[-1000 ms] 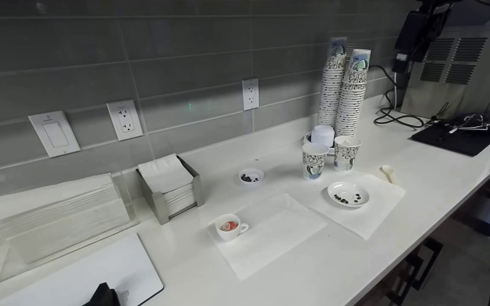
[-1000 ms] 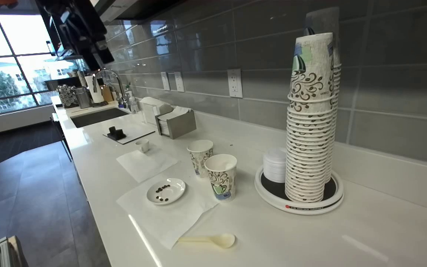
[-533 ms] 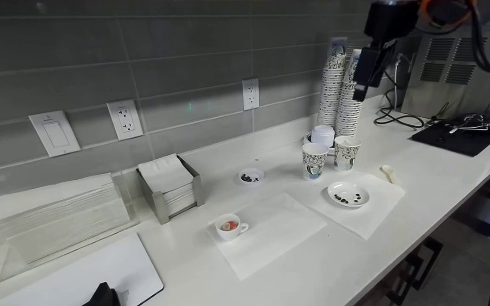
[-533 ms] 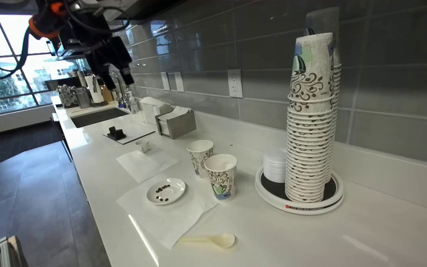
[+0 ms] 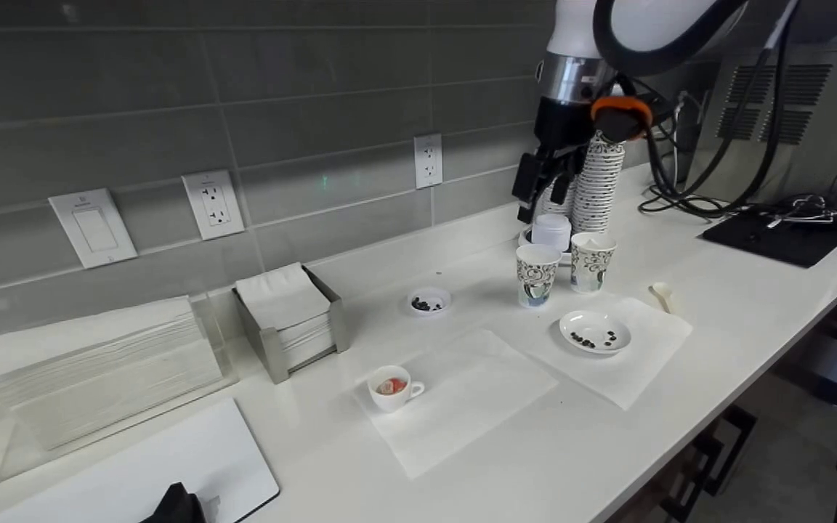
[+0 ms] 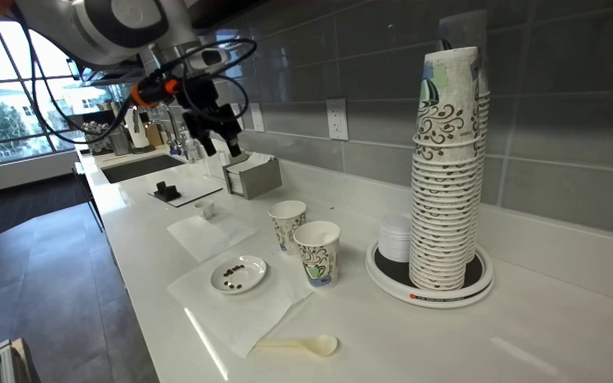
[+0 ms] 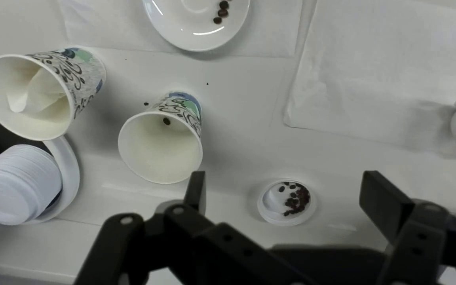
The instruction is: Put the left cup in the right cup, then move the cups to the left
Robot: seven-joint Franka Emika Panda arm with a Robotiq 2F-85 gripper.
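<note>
Along counter (image 5: 506, 465): two short patterned cups (image 6: 318, 260), two shallow dishes (image 5: 593, 319), one mug (image 5: 386, 400); gripper (image 7: 285, 190) above, jaws wide apart.

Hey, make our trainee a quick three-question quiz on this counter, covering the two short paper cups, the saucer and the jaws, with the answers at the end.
1. True or false: one short paper cup stands apart from the other short paper cup, with neither nested.

2. Choose one. The saucer lies on:
A) a black mat
B) a white paper sheet
C) a round tray

3. Fill in the blank with open or shut: in the wrist view, the jaws stand ____.

Key: 1. True. 2. B. 3. Open.
</note>
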